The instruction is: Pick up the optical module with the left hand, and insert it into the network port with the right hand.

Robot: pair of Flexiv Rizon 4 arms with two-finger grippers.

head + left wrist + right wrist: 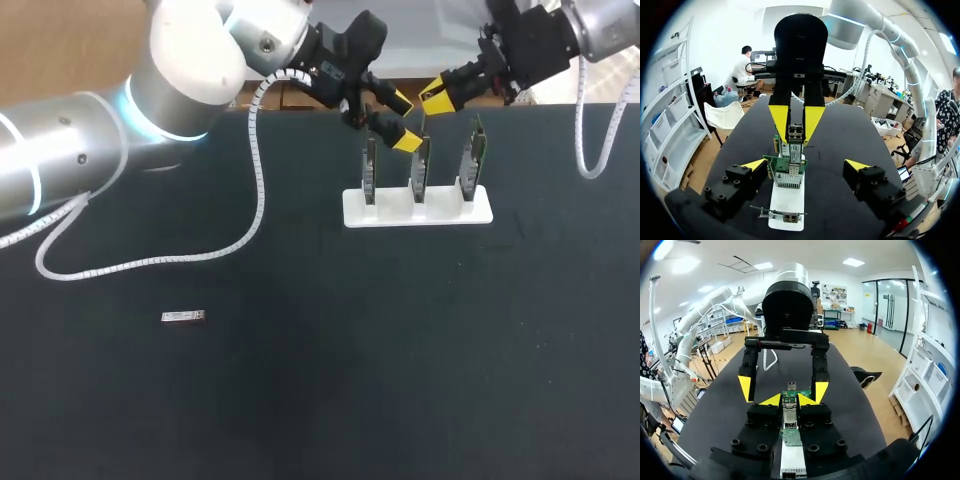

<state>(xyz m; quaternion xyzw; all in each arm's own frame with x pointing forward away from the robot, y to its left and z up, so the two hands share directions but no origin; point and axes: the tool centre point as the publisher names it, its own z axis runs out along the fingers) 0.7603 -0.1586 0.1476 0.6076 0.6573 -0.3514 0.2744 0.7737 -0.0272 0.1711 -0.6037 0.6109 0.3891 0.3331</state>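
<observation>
My right gripper (433, 100) is shut on a silver optical module (795, 135), held upright above what looks like the middle one of three green circuit boards (420, 170). The boards stand in a white holder (417, 208) at the table's back. In the right wrist view the module (788, 415) sits between my own fingers, with its lower end at the board's port (790, 436). My left gripper (404, 122) hangs open just left of the right one, facing it, its fingers astride the board and touching nothing. A second optical module (183, 317) lies flat at the front left.
The other two boards (370, 170) (472, 160) stand close on either side of the middle one. The left arm's white cable (255, 200) trails over the dark table (320, 400) at the left.
</observation>
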